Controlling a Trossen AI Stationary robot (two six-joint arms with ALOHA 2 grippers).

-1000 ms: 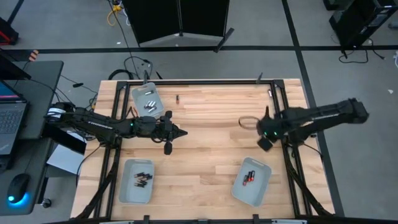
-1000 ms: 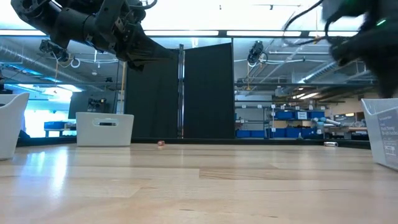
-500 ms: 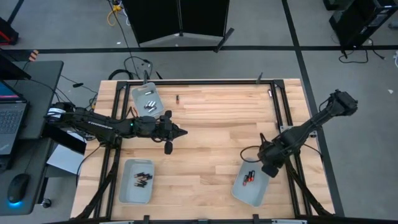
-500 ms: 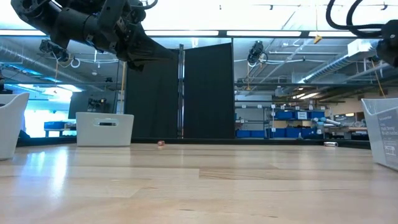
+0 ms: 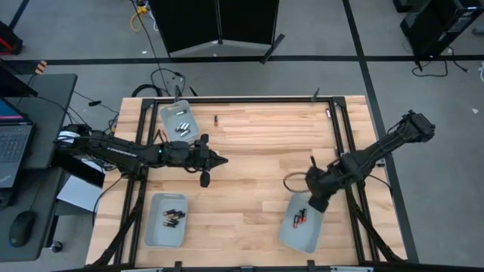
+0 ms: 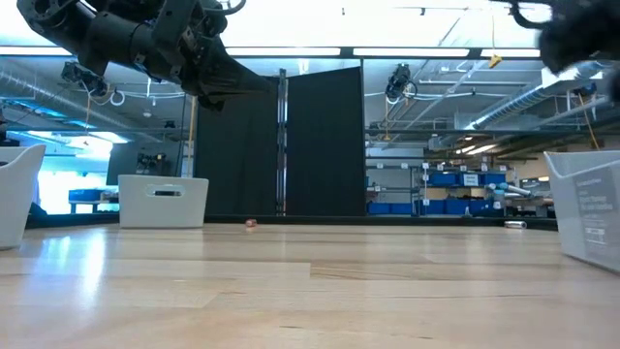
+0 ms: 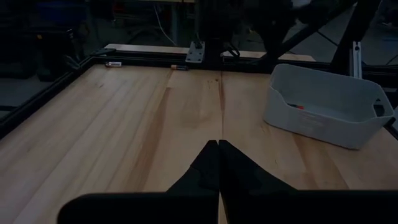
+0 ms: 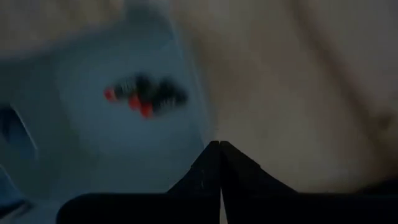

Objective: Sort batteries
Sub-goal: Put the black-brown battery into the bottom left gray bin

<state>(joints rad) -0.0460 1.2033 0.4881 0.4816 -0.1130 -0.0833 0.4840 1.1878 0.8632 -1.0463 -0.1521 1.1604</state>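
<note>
Small battery (image 6: 251, 223) lies far across wooden table (image 6: 291, 291)

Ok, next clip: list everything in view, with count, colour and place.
Trays: three, pale grey; far left, near left, near right.
Batteries in far-left tray: a few, silvery.
Batteries in near-left tray: a few, dark.
Batteries in near-right tray: a few, dark with red ends.
Loose batteries: a few, dark and pale, far and right table edges.
Table: one, pale wood.
Laptop: one, beside the table.
Left hand: shut, mid-table.
Right hand: shut, at the near-right tray.
</note>
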